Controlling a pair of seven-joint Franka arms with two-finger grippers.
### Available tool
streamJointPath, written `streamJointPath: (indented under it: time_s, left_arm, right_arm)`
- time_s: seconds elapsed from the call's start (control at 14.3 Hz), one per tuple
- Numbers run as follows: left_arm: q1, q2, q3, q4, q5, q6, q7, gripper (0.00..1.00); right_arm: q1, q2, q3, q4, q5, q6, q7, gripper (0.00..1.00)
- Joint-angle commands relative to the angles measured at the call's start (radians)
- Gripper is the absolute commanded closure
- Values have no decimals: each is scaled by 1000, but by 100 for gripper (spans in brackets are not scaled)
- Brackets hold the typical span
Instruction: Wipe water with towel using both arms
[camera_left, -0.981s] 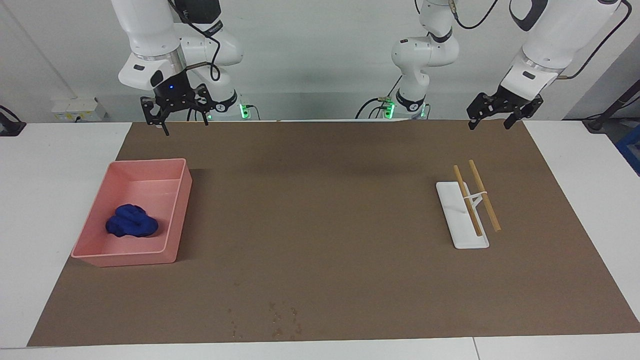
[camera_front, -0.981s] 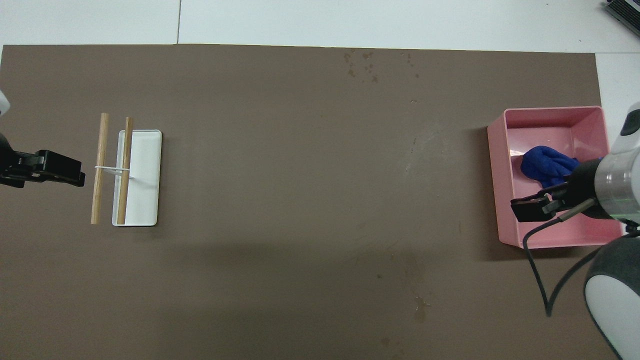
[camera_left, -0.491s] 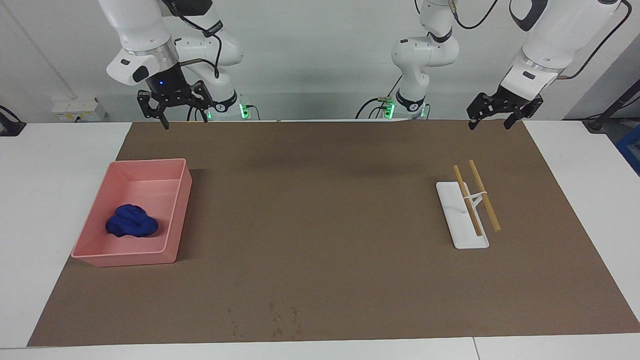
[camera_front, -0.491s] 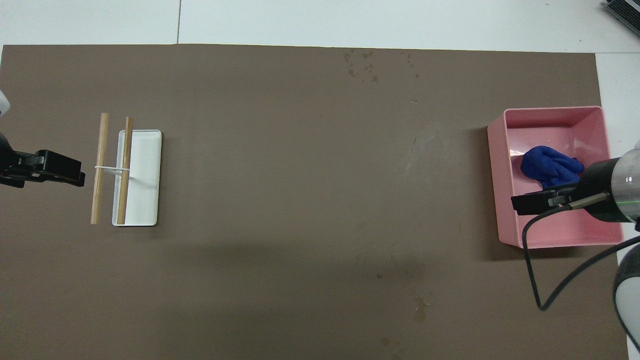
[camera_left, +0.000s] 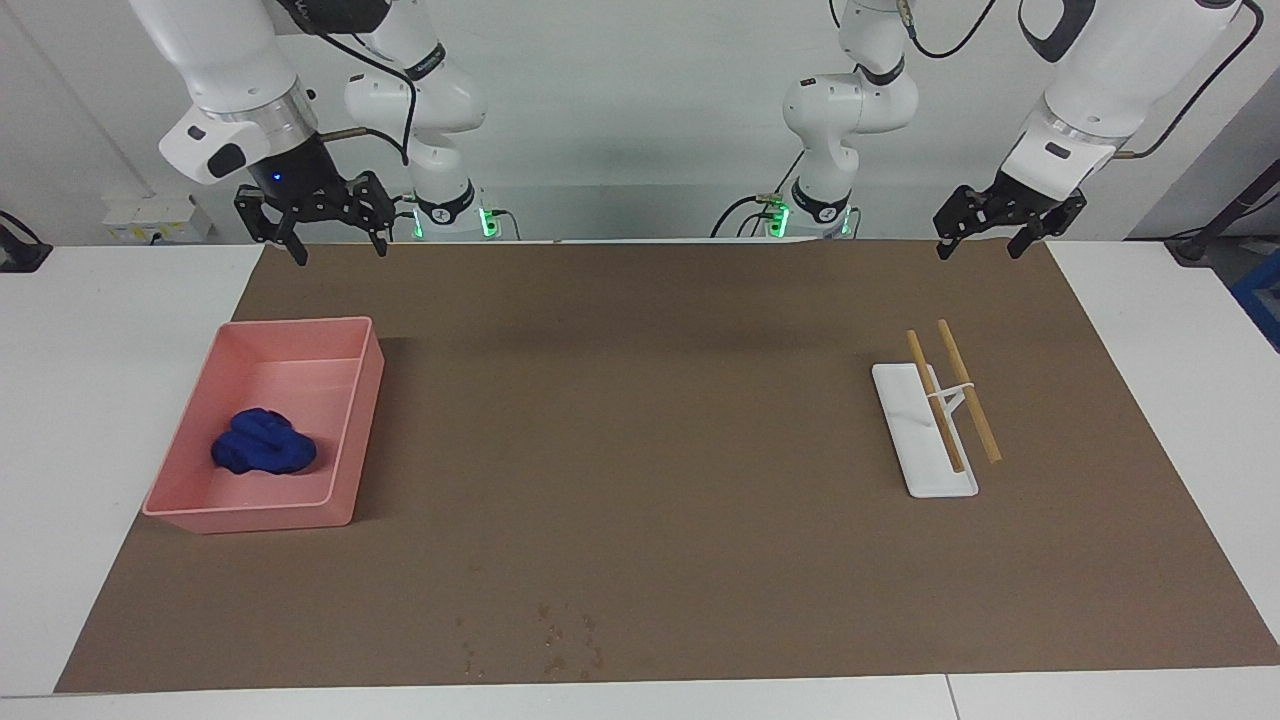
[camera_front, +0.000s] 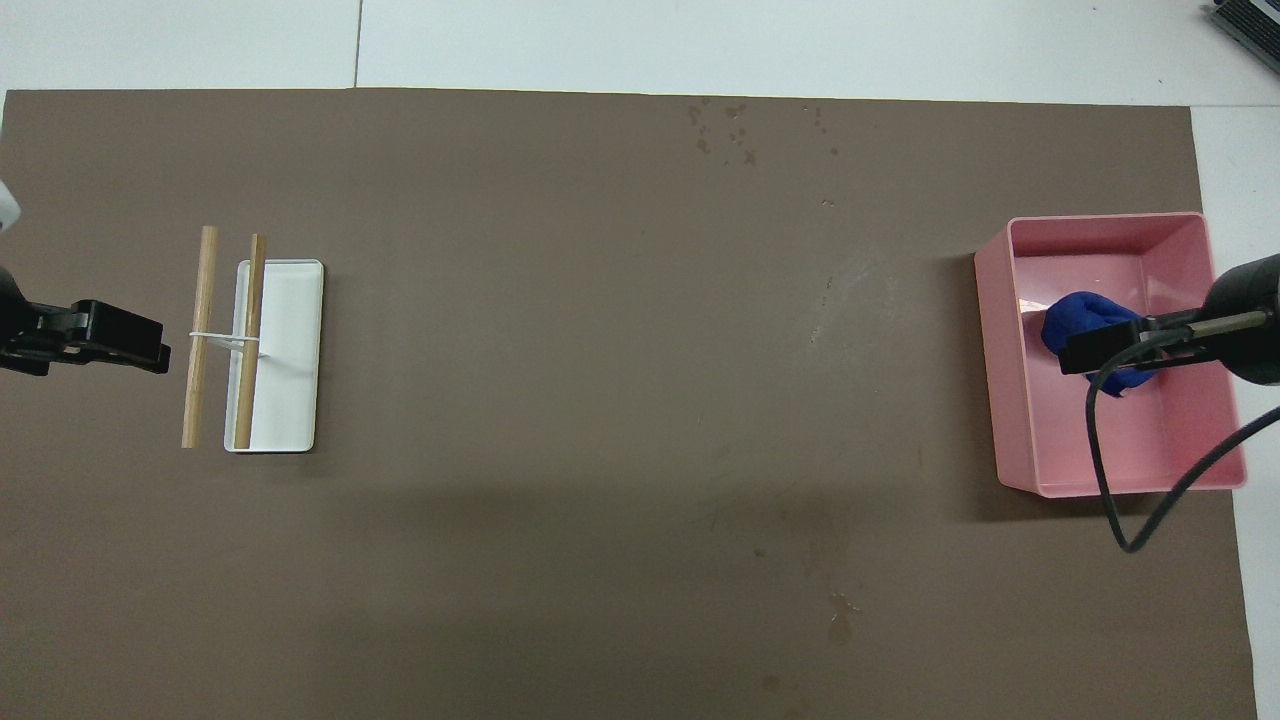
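The deep-blue towel (camera_left: 262, 443) lies bunched in the pink tray (camera_left: 300, 323) toward the right arm's end of the table. My right gripper (camera_left: 340, 252) hangs open high in the air, well clear of the towel. In the overhead view the right gripper (camera_front: 1088, 352) covers part of the towel (camera_front: 1075, 318) inside the pink tray (camera_front: 1100, 220). Small water drops (camera_left: 560, 640) dot the brown mat by the edge farthest from the robots, also seen as water drops (camera_front: 725, 130) from above. My left gripper (camera_left: 978, 250) waits open above the mat's end, empty; overhead, the left gripper (camera_front: 125, 340) sits beside the sticks.
A white tray (camera_left: 925, 470) with two wooden sticks (camera_left: 965, 390) joined by a white band lies toward the left arm's end. From above, the white tray (camera_front: 290, 350) shows beside the wooden sticks (camera_front: 203, 330). A brown mat (camera_left: 640, 420) covers the table.
My right gripper has swung toward the right arm's end of the table and now hangs over the towel in the tray. The left arm has not moved.
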Motion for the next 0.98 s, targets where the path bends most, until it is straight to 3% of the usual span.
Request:
streamJointPath:
  time_s: [0.0,0.91]
  left_arm:
    - [7,-15,-2,-16,-12,1,8,0]
    - [7,-15,-2,-16,-12,-1,8,0]
  right_arm:
    - [-2,61,11,55,-19,-20,26,0]
    - [32,50,-20,35,-19,-25,14,0]
